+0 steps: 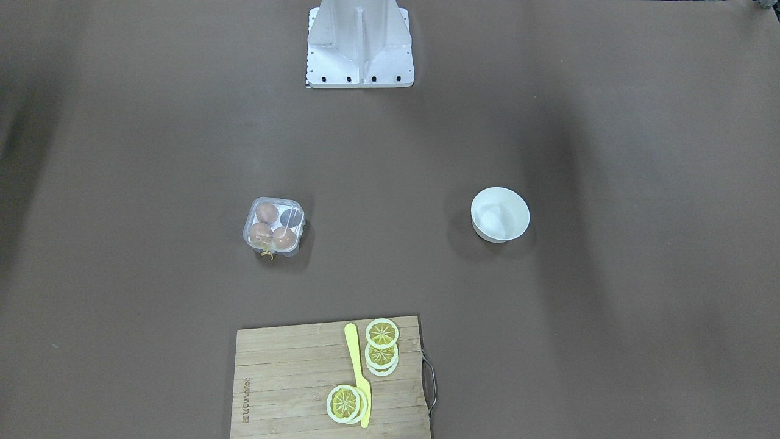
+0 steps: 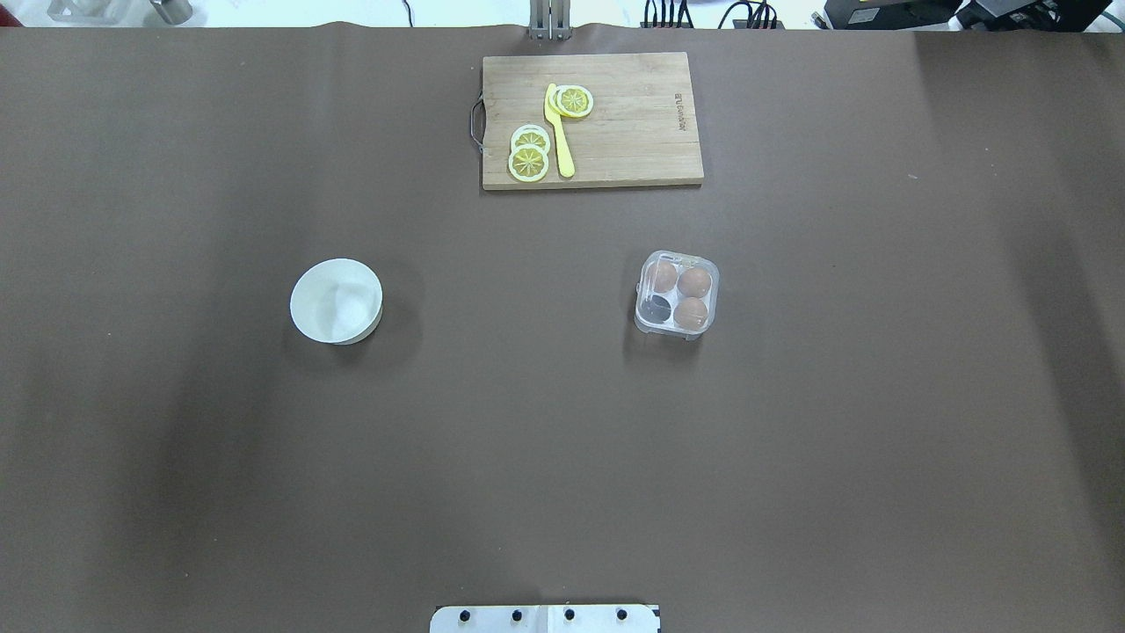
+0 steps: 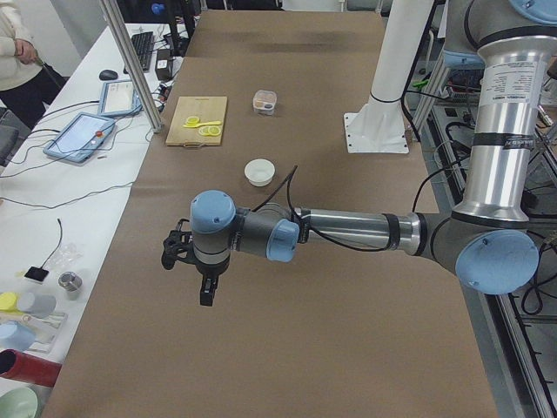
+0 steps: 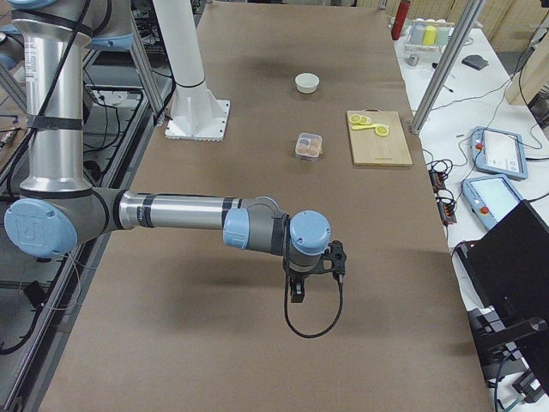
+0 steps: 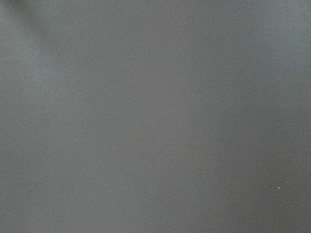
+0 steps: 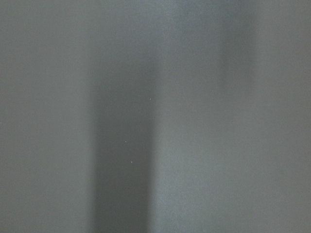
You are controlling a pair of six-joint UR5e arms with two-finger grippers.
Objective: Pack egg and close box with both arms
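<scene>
The clear box (image 2: 713, 297) stands on the brown table, on my right side, and it also shows in the front view (image 1: 298, 241). Three brown eggs lie in its cells, one of them (image 2: 691, 313) nearest me; the fourth cell (image 2: 655, 308) looks dark and empty. The lid seems to lie down over the cells. A yellow string (image 1: 267, 253) hangs at its far side. No loose egg shows. My left gripper (image 3: 177, 252) and right gripper (image 4: 336, 257) hover over the table's ends, far from the box. I cannot tell whether they are open or shut.
A white bowl (image 2: 337, 300) stands on my left side and looks empty. A wooden cutting board (image 2: 633, 132) with lemon slices (image 2: 528, 162) and a yellow knife (image 2: 559, 132) lies at the far edge. The white stand (image 1: 359, 42) is at my base.
</scene>
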